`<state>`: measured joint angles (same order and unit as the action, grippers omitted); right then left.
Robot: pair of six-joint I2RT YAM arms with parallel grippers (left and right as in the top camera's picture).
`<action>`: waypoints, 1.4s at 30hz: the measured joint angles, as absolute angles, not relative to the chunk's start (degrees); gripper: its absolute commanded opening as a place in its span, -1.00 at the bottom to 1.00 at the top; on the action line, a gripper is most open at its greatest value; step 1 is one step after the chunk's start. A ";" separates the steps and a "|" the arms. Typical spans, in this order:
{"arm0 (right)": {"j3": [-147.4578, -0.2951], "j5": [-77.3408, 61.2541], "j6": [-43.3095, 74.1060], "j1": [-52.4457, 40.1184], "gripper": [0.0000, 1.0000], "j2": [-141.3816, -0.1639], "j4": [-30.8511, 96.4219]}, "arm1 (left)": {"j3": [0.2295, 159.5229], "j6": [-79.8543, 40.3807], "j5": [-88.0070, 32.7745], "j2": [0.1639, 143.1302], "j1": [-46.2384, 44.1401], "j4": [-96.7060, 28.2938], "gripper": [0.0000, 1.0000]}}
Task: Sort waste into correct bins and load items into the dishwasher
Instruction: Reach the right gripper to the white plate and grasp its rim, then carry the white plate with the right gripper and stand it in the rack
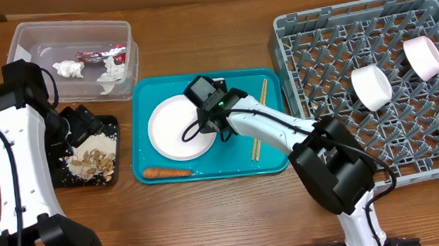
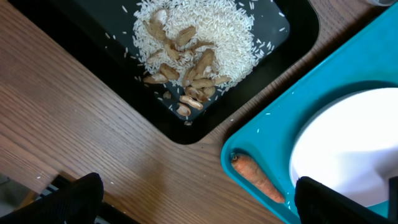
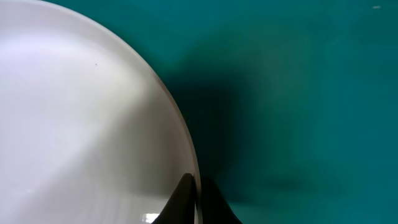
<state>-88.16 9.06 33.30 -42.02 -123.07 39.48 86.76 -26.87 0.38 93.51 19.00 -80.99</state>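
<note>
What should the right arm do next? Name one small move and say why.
Probably lift the plate slightly off the teal tray. The right gripper appears pinched on the plate's right rim, the plate lies flat on the tray, and the dish rack to the right has free pegs.

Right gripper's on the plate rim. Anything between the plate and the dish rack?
Only low things. The chopsticks lie on the teal tray between the plate and the dish rack, and the tray's raised edge and the rack's wall follow. Lifted well clear, the plate should probably pass over them.
</note>
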 measured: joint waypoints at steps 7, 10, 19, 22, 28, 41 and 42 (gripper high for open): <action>-88.18 12.58 34.39 -39.66 -0.92 -122.26 42.48 | 86.76 -26.87 0.38 93.51 19.00 -80.99 1.00; -88.18 16.34 34.41 -38.52 -0.92 -120.53 44.75 | 86.76 -26.87 0.38 93.51 19.00 -80.97 1.00; -88.05 31.59 25.34 -33.28 -0.92 -103.70 44.03 | 86.76 -26.87 0.38 93.51 19.00 -80.99 1.00; -88.05 39.33 18.81 -31.94 -0.92 -97.60 41.63 | 86.76 -26.87 0.38 93.51 19.00 -80.97 1.00; -88.09 62.61 5.34 -27.90 -0.92 -93.65 37.82 | 86.76 -26.87 0.38 93.51 19.00 -80.99 1.00; -81.25 78.11 2.79 -13.23 -0.92 -95.00 37.71 | 86.76 -26.87 0.38 93.51 19.00 -80.95 1.00; -80.77 77.89 2.85 -13.06 -0.92 -95.22 37.71 | 86.76 -26.87 0.38 93.51 19.00 -80.95 1.00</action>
<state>-80.77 77.89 2.85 -13.06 -95.22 37.71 86.76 -26.87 0.38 93.51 19.00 -80.95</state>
